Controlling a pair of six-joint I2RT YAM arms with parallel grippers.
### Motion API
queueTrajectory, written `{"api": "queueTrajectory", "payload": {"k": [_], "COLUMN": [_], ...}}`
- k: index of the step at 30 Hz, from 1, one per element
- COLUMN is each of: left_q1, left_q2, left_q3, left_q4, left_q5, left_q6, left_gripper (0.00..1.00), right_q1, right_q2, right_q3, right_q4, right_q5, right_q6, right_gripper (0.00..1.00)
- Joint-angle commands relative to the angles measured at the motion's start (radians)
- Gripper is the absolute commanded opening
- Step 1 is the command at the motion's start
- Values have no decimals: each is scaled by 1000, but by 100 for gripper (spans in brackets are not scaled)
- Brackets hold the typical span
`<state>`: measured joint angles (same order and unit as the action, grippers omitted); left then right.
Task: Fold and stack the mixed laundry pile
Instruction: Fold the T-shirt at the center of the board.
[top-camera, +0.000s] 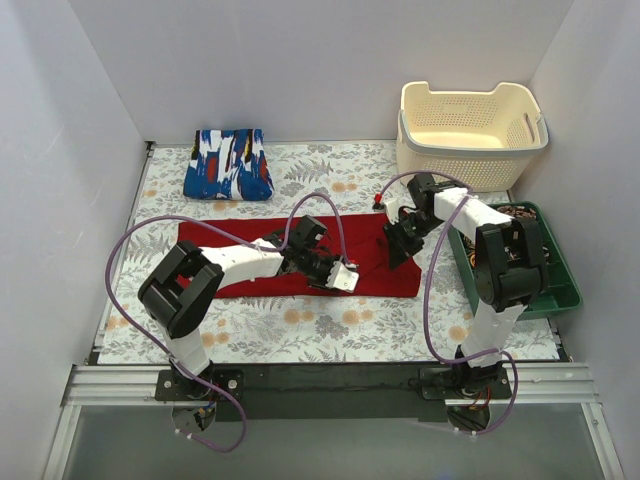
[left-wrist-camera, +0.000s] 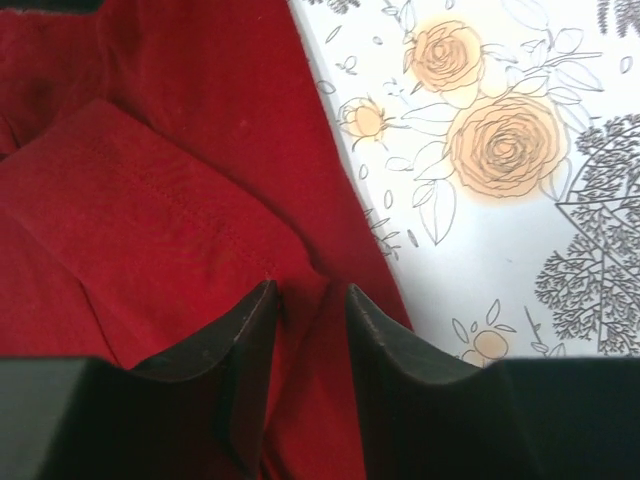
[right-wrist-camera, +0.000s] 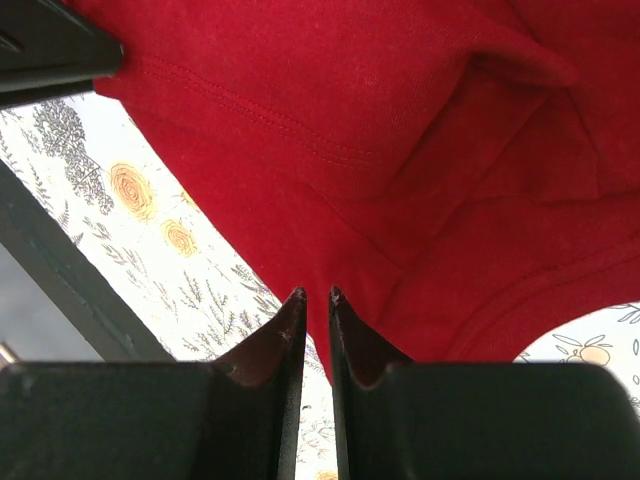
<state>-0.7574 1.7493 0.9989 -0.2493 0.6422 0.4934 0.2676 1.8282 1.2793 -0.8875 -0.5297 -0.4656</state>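
Note:
The plain deep red garment (top-camera: 385, 280) lies spread across the middle of the floral table. The blue garment with white, red and black print (top-camera: 229, 165) sits folded at the back left. My left gripper (top-camera: 340, 274) is at the red garment's front edge. In the left wrist view, my left gripper (left-wrist-camera: 310, 290) is closing on a fold of red cloth (left-wrist-camera: 150, 200). My right gripper (top-camera: 396, 245) is at the garment's right end. In the right wrist view, my right gripper (right-wrist-camera: 312, 295) is slightly open at a red cloth edge (right-wrist-camera: 350, 120) raised off the table.
A cream perforated basket (top-camera: 470, 152) stands at the back right. A green tray (top-camera: 560, 295) of coiled items sits at the right edge behind my right arm. A small red cable plug is on my right gripper. White walls enclose three sides.

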Motion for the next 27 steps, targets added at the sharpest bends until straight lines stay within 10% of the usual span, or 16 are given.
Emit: {"api": "queueTrajectory", "payload": {"k": [1, 7, 27], "left_q1": [-6, -3, 153], "left_q2": [-11, -31, -53], "left_q3": [14, -14, -148], "left_q4": [62, 128, 443], "left_q5": [-21, -71, -400], "left_q6": [14, -80, -518], "left_gripper": [25, 0, 0], "right_q1": [-7, -7, -7], "right_q2": [9, 17, 46], "right_q3": [-9, -31, -60], "right_q4": [5, 16, 58], "right_q5": [-15, 3, 120], "right_q6": [2, -4, -16], "right_gripper": [19, 19, 20]}}
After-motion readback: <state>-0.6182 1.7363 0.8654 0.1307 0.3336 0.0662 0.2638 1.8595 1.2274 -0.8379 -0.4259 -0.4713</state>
